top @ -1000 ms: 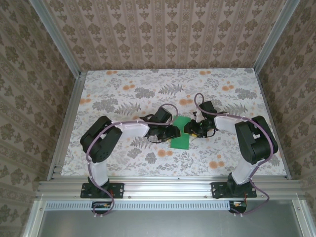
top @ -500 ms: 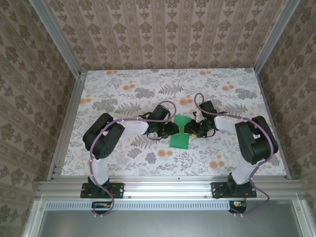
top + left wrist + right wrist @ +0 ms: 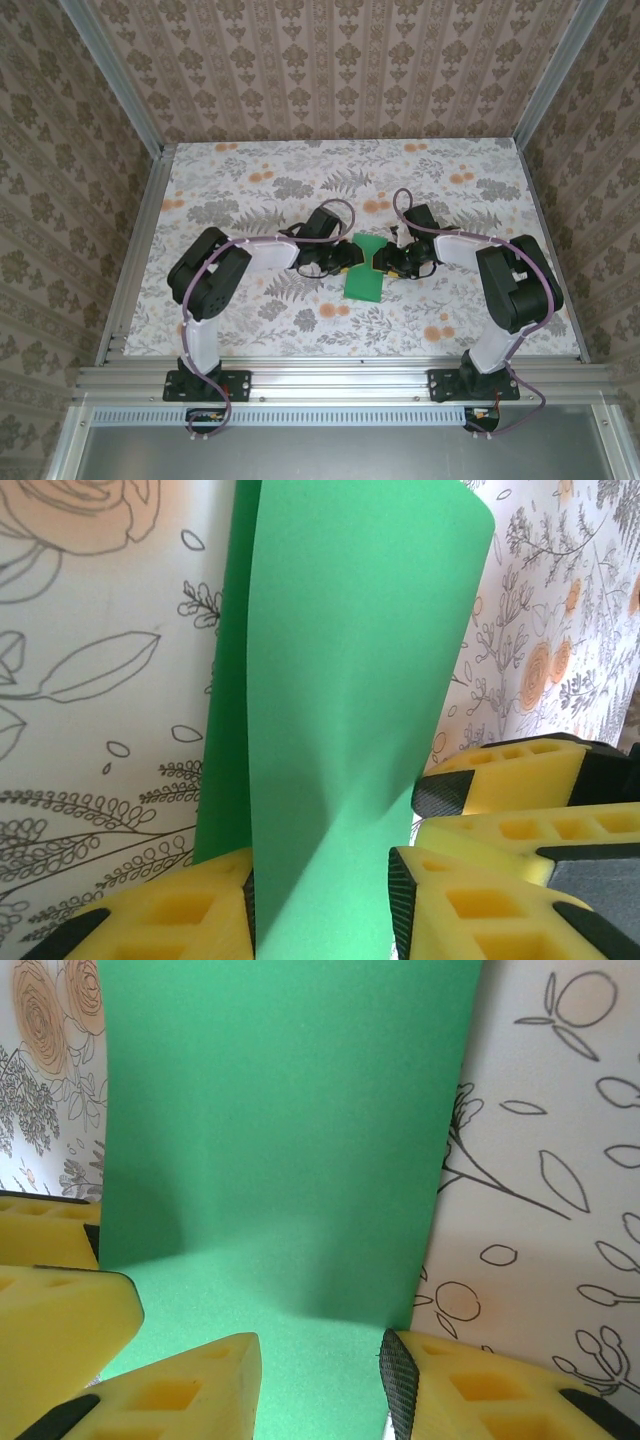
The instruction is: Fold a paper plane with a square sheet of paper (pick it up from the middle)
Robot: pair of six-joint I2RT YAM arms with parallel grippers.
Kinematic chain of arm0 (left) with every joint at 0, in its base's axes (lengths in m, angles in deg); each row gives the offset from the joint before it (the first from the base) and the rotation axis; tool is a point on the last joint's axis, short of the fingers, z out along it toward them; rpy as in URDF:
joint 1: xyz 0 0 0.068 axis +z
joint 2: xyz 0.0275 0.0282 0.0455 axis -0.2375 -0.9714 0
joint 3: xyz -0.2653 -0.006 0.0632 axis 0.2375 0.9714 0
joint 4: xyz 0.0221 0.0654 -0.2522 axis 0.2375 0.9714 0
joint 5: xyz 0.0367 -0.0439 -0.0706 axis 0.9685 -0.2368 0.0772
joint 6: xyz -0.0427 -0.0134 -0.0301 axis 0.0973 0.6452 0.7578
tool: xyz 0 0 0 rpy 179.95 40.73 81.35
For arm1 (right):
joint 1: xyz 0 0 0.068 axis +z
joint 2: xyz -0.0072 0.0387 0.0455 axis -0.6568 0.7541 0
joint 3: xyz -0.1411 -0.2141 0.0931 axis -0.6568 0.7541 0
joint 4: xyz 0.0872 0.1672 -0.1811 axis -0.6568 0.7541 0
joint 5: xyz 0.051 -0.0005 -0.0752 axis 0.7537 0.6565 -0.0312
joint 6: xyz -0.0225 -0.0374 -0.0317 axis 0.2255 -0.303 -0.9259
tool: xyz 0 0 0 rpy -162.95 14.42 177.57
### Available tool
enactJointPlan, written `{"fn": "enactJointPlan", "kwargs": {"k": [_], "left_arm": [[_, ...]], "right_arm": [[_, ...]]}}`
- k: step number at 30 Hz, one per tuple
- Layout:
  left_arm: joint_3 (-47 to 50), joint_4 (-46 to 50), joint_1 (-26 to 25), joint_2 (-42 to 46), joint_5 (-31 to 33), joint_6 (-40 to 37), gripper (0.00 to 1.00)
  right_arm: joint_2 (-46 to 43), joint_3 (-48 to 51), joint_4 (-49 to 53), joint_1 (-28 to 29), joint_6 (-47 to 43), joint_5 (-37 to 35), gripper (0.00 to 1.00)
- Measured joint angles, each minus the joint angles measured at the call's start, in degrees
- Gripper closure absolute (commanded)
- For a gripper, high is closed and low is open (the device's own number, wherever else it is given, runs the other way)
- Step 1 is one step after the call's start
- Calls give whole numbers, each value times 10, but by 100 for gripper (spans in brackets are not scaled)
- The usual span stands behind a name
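One square sheet of paper (image 3: 364,286): your left claw (image 3: 344,262) and right claw (image 3: 388,262) gripped it between them, newly buckling its middle; folding began.

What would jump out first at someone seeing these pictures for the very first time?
The bright-green sheet of paper stands out at the middle of the floral table, narrowed at its waist. The left gripper and right gripper meet it there from either side, and the bowed paper runs up between the left one's yellow fingers.
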State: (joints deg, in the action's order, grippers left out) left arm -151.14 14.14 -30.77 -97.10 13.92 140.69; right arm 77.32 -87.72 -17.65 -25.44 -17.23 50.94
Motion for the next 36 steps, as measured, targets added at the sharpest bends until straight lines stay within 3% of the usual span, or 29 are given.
{"fn": "enactJointPlan", "kwargs": {"k": [2, 11, 15, 21, 28, 36], "left_arm": [[-1, -1, 0, 0, -1, 0, 65], [-7, 0, 4, 0, -5, -2, 93], [-15, 10, 4, 0, -5, -6, 98], [-43, 57, 4, 0, -5, -26, 98], [-72, 86, 4, 0, -7, -37, 98], [-75, 103, 4, 0, -8, -39, 98]], "right_arm": [[0, 0, 0, 0, -1, 0, 59], [-7, -2, 12, 0, -3, -2, 57], [-40, 2, 26, 0, -8, -12, 54], [-181, 49, 20, 17, -32, -39, 50], [-300, 101, 10, 154, -79, -142, 44], [-283, 97, 9, 294, -125, -295, 39]]}}
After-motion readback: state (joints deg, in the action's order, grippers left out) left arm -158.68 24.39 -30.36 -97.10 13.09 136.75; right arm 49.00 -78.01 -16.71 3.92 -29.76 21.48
